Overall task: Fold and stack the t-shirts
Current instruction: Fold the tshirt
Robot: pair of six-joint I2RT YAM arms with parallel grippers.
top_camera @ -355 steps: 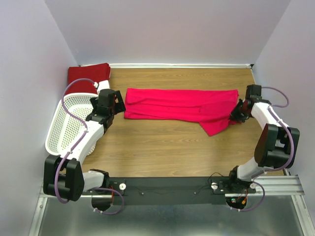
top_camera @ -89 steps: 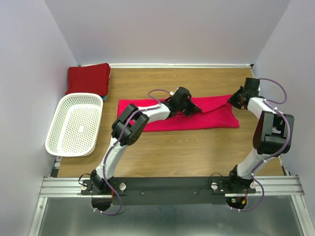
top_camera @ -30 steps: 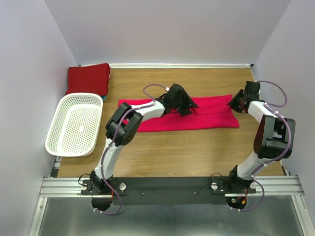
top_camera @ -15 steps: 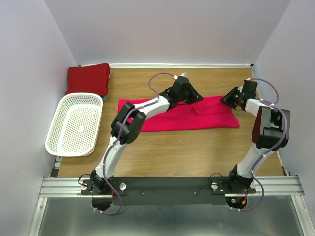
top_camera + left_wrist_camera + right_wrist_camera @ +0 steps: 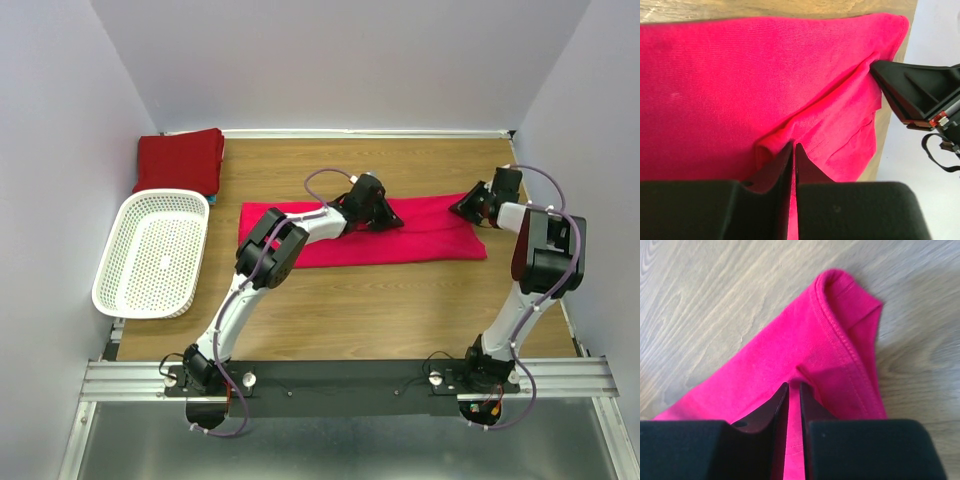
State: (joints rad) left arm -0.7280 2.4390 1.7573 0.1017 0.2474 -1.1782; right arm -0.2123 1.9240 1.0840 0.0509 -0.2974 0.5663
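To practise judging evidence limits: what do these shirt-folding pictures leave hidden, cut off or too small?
- Top view: what lies under the red shirt; only a teal sliver shows, too small to identify.
- Top view: the left gripper covers the pink shirt where it pinches.
- Left wrist view: the gripper hides how many layers are pinched.
- Right wrist view: the right gripper and frame edges cut off most of the shirt.

The left arm (image 5: 318, 222) and the right arm (image 5: 545, 250) both have white shells on the links and black housings at the joints. A thin purple cable (image 5: 325, 178) makes loops along each arm. The left gripper (image 5: 793, 147) and the right gripper (image 5: 794, 386) each have two black wedge-shaped fingers. Small red parts (image 5: 488, 405) sit at the right end of the black base plate (image 5: 340, 380).
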